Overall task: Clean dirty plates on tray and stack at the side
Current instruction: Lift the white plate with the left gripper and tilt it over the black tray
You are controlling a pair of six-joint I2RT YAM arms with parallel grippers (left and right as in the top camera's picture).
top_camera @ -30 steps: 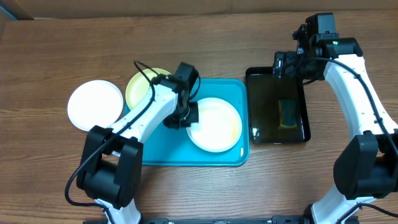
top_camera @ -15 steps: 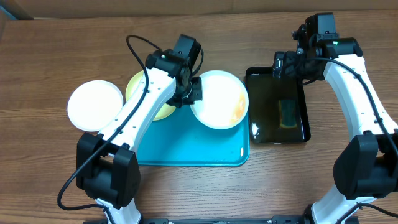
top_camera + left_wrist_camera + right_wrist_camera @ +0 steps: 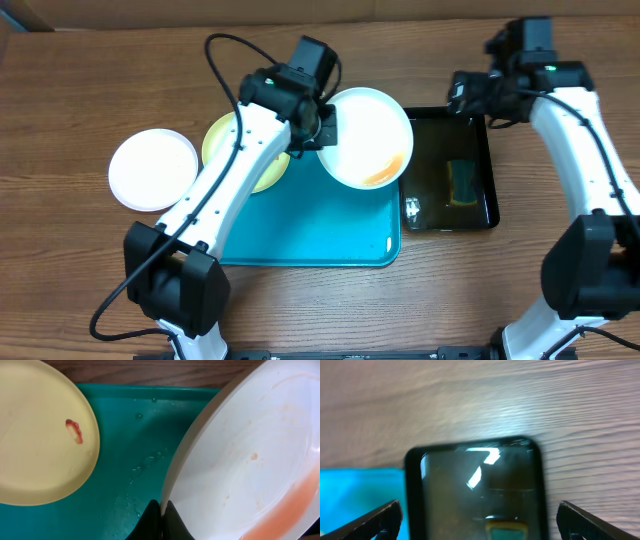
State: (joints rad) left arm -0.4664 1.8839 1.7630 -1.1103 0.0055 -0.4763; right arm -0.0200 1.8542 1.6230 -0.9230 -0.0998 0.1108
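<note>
The left fingers (image 3: 151, 522) are pinched on the rim of 1 white plate (image 3: 372, 140) with an orange smear. They hold it above the far right corner of the turquoise tray (image 3: 300, 235), overlapping the black basin (image 3: 450, 226). The lime plate (image 3: 228, 150) lies at the tray's far left corner. Another white plate (image 3: 153, 170) sits on the desk (image 3: 80, 280) beside it. The right fingers (image 3: 375, 519) are spread wide above the basin's far end.

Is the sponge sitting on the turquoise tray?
No, the sponge lies inside the black basin beside the turquoise tray, not on it.
</note>
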